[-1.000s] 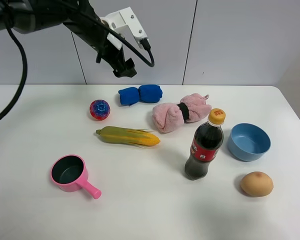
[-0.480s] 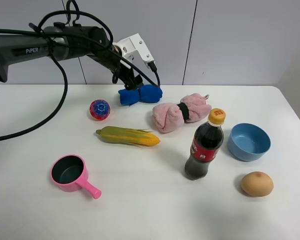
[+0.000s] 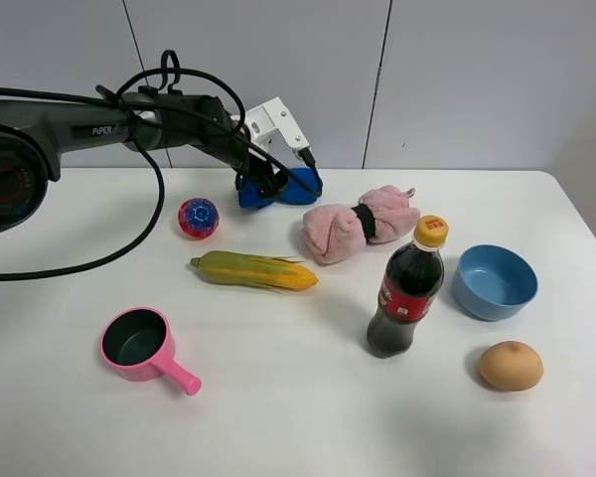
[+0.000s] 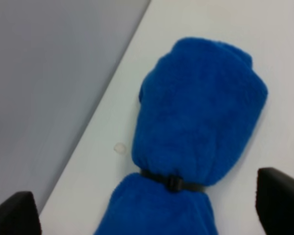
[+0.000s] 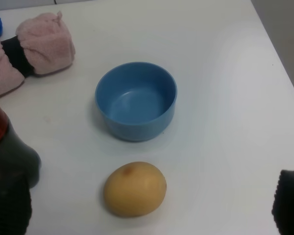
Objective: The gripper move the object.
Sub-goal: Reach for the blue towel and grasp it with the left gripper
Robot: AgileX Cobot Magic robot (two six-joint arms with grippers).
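Observation:
The bright blue towel bundle (image 3: 304, 186) lies at the back of the white table (image 3: 278, 397), partly hidden by my left gripper (image 3: 269, 179). That gripper has a white end piece and black fingers and is down at the bundle's cinched middle. In the left wrist view the bundle (image 4: 198, 127) fills the middle, with its black band between the two lobes. The left gripper (image 4: 147, 208) is open, with one fingertip (image 4: 14, 215) on each side of the bundle. My right gripper (image 5: 148, 208) is open and empty, and is out of the exterior high view.
A pink towel bundle (image 3: 360, 225) lies right of the blue one. A spiky ball (image 3: 199, 218), a corn cob (image 3: 255, 270), a pink pot (image 3: 139, 343), a cola bottle (image 3: 407, 289), a light blue bowl (image 3: 494, 281) and a potato (image 3: 510, 365) stand around the table.
My left arm has come down from above the table to the blue towel bundle, so the open fingers now straddle it. The bundle has not moved.

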